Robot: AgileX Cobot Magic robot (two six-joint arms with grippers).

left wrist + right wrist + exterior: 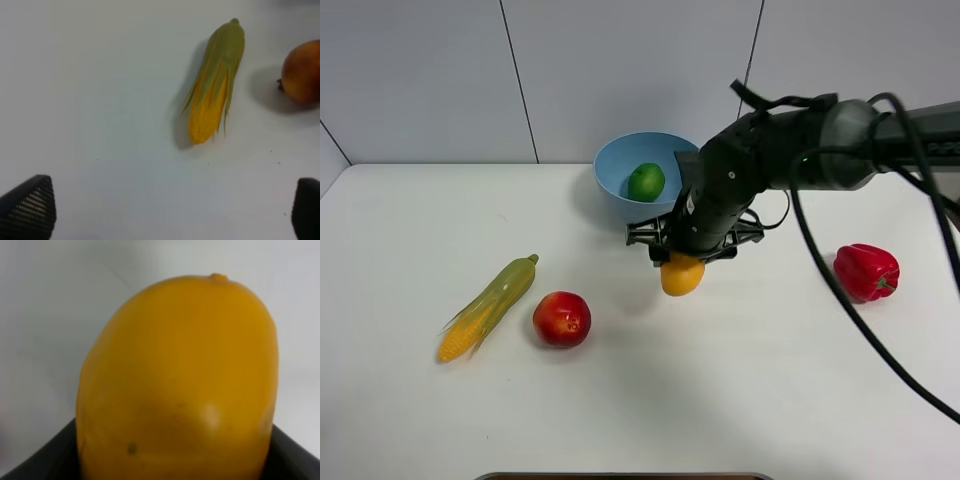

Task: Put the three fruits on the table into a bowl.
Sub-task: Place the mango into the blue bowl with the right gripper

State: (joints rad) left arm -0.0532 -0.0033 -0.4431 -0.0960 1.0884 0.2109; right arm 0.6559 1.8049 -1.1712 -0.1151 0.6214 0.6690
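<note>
The light-blue bowl (616, 168) stands at the back middle of the white table (740, 390) with the green lime (645, 182) inside it. My right gripper (682, 262) is shut on the yellow-orange mango (681, 277), just in front of the bowl; the mango fills the right wrist view (175, 385). The red apple (561, 318) lies on the table at front left and shows in the left wrist view (302, 72). My left gripper (172, 210) is open and empty above the table near the corn cob.
A green-husked corn cob (487, 307) lies left of the apple, also in the left wrist view (215, 82). A red bell pepper (865, 271) lies at the right. The right arm and its cables reach in from the right.
</note>
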